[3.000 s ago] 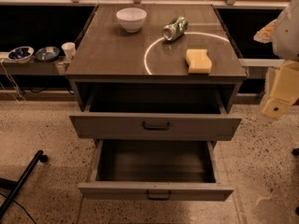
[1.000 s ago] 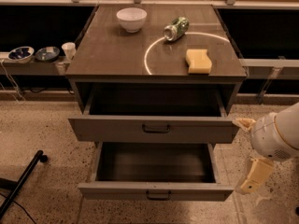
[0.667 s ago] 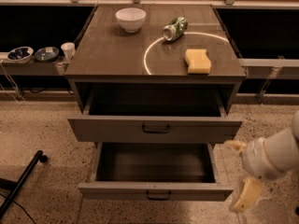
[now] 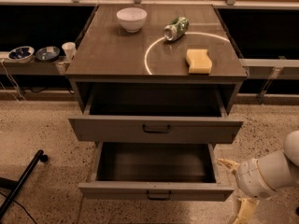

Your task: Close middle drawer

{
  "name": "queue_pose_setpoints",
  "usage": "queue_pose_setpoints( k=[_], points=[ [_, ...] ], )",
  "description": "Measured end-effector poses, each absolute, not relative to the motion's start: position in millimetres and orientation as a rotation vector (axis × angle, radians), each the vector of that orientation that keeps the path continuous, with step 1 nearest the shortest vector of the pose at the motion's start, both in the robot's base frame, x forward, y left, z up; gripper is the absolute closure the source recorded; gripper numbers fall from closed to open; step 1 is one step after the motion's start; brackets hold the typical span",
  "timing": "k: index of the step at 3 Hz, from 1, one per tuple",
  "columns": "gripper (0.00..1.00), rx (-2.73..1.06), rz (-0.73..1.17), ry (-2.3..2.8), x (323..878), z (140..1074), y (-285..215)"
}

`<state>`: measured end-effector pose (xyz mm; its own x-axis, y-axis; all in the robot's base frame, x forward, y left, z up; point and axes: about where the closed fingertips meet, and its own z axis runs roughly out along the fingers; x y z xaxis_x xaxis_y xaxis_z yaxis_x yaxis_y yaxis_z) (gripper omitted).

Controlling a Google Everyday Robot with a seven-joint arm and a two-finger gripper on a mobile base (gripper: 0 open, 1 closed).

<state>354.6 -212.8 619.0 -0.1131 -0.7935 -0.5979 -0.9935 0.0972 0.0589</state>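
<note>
Below the table (image 4: pixel 117 62), over speckled floor, the end effector (image 4: pixel 243 205) hovers empty, its fingers wide open, beside the open middle drawer (image 4: pixel 156 191); approach seems underway, and next it likely must push the front inward.

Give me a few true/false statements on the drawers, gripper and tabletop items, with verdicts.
1. The middle drawer is pulled out. True.
2. The gripper is on that drawer's handle. False: it hangs low, off to the right of the drawer front, away from the handle.
3. The can stands upright. False: it lies on its side.
4. The sponge sits nearer the front edge than the bowl. True.
5. The top drawer is shut. False: it is open too.
</note>
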Motion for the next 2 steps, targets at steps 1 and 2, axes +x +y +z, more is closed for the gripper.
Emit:
queue_pose_setpoints(
  k=[1,2],
  points=[
    [0.00,-1.747,0.645,1.967,355,619,-213],
    [0.00,-1.744,0.682,1.870,362,586,-190]
  ],
)
